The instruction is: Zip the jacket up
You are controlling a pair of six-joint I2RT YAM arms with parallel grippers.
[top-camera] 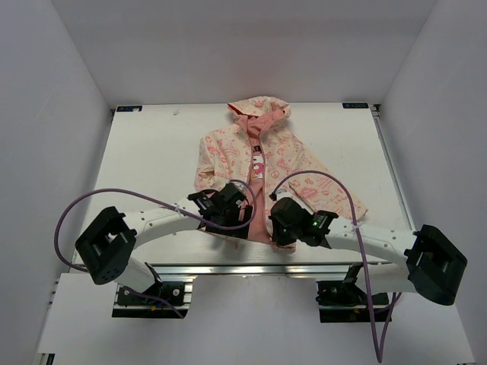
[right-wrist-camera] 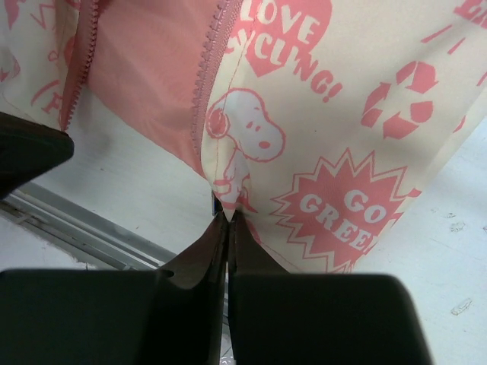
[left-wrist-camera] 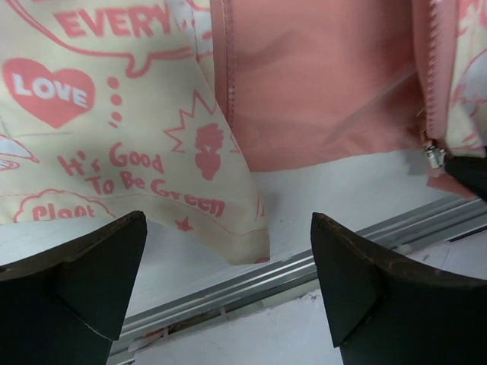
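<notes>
The jacket [top-camera: 268, 156] is lying unzipped at the tabletop's [top-camera: 152, 144] near edge. The right pincer [right-wrist-camera: 227, 218] is clamping its lower zipper corner. The left pincer [left-wrist-camera: 227, 232] is hovering apart. All zipping is remaining.

One hooded jacket [top-camera: 259, 160] is lying on one desk [top-camera: 152, 144]. Two arms, the left arm [top-camera: 160, 222] and the right arm [top-camera: 373, 242], are carrying two tools, the left tool [left-wrist-camera: 228, 228] and the right tool [right-wrist-camera: 227, 220]. Two purple cables [top-camera: 76, 205] are looping, one per arm. One zipper slider [left-wrist-camera: 434, 156] is showing.
</notes>
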